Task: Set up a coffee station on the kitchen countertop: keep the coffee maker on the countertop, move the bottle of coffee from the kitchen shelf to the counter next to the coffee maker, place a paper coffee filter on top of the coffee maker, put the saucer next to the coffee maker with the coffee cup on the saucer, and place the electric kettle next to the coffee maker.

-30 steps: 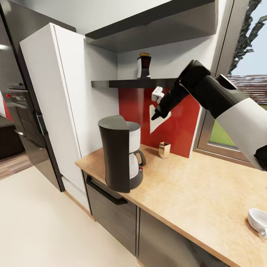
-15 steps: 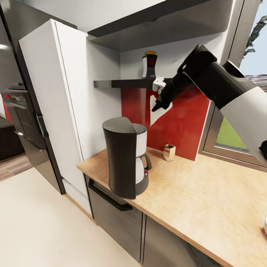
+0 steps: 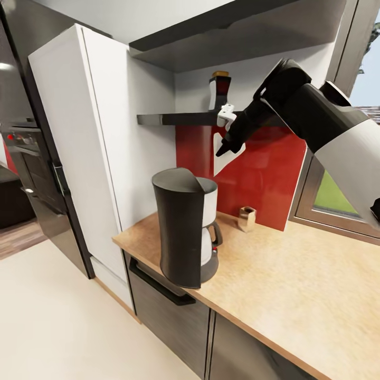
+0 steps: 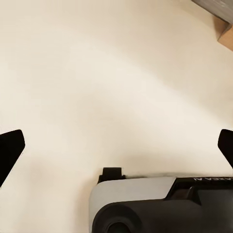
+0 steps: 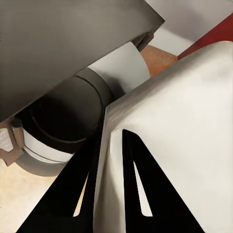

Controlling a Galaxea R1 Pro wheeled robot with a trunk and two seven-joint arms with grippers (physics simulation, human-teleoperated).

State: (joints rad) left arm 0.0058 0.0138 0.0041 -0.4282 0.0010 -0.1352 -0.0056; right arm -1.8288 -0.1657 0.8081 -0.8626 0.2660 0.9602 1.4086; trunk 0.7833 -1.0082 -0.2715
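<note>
Paper coffee filter (image 3: 226, 158) hangs in the air above and behind the coffee maker (image 3: 186, 226), pinched at its upper edge by the right gripper (image 3: 222, 150). In the right wrist view the white sheet (image 5: 170, 145) runs between the two dark fingers (image 5: 145, 194), which are closed against it with only the paper's thickness between them. Beneath the filter, that same view looks down on the coffee maker's round dark top (image 5: 68, 116) and the white basket wall beside it.

The coffee maker stands upright near the left end of the kitchen countertop (image 3: 295, 285), its white carafe and black handle facing right along the countertop. Behind it, close to the backsplash, sits a small tan box (image 3: 246, 218). Above the coffee maker, the kitchen shelf (image 3: 179, 119) carries the bottle of coffee (image 3: 219, 91), which stands just behind the gripper's white wrist piece. A tall white cabinet (image 3: 89, 148) rises to the left of the coffee maker.

The left gripper (image 4: 116, 145) hangs over pale floor (image 4: 107, 73), its two dark fingertips wide apart with nothing between them. Partial lettering shows on the arm housing in that view, upside down and cut off; it cannot be read with certainty.
</note>
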